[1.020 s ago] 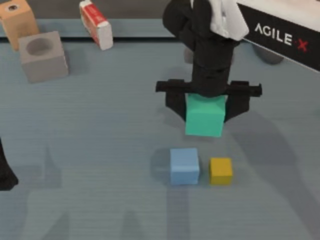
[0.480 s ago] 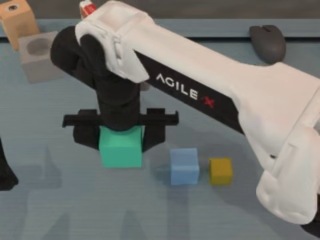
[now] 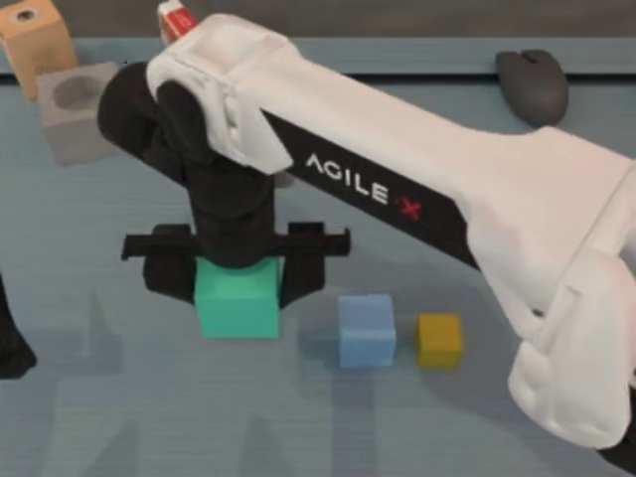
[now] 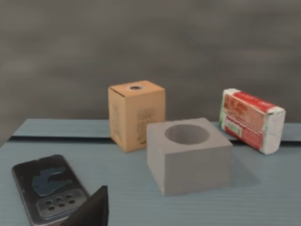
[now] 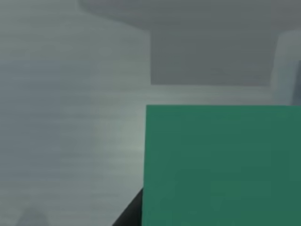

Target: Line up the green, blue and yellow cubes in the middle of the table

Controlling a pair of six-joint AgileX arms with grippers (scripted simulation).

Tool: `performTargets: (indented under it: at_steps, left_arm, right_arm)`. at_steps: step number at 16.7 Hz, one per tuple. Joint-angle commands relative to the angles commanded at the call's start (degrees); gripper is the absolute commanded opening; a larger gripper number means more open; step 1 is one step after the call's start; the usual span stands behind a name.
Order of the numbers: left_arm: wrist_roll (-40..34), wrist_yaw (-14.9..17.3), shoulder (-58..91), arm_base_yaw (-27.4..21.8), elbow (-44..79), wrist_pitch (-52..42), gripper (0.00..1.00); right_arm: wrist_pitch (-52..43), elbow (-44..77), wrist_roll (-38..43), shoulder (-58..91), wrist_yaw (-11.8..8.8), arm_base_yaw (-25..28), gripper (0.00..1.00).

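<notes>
The right arm is reaching across the desk (image 3: 99, 397) from the top view's right side, its white casing covering much of the middle. The right pincer (image 3: 237, 288) is pointing down over the green cube (image 3: 237, 303), with one dark finger pressing on each of the cube's left and right faces; the pincer is closed to the width of the cube and is gripping it. The green cube is being held just above the desk. In the right wrist view the green cube (image 5: 221, 165) is filling the lower part of the picture, with ribbed desk surface behind it.

The blue cube (image 3: 367, 330) is sitting on the desk just to the right of the green cube, with a gap between them. The yellow cube (image 3: 438, 340) is sitting just to the right of the blue cube, also apart from it. The three cubes are roughly in one row across the middle of the desk.

The left arm is staying at the left edge of the top view, where only a dark part (image 3: 10, 348) is showing; how far the left pincer is open cannot be told.

At the far left corner a grey block with a round hole (image 4: 188, 153), a tan box (image 4: 136, 113) and a red and white packet (image 4: 251, 120) are standing. A dark computer mouse (image 3: 533, 84) is lying at the far right.
</notes>
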Motion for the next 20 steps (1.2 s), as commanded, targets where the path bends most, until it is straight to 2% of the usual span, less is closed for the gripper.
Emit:
performTargets:
  at_steps: [7,12,20]
  left_arm:
    - [0.0,0.0,0.0,0.0,0.0,0.0,1.0]
    - [0.0,0.0,0.0,0.0,0.0,0.0,1.0]
    - [0.0,0.0,0.0,0.0,0.0,0.0,1.0]
  right_arm:
    - [13.9,-15.3,0.1,-1.0,0.1,0.3,0.0]
    - [14.7,-16.2,0.1,-1.0,0.1,0.3,0.0]
    - [14.7,-16.2,0.1,-1.0,0.1,0.3,0.6]
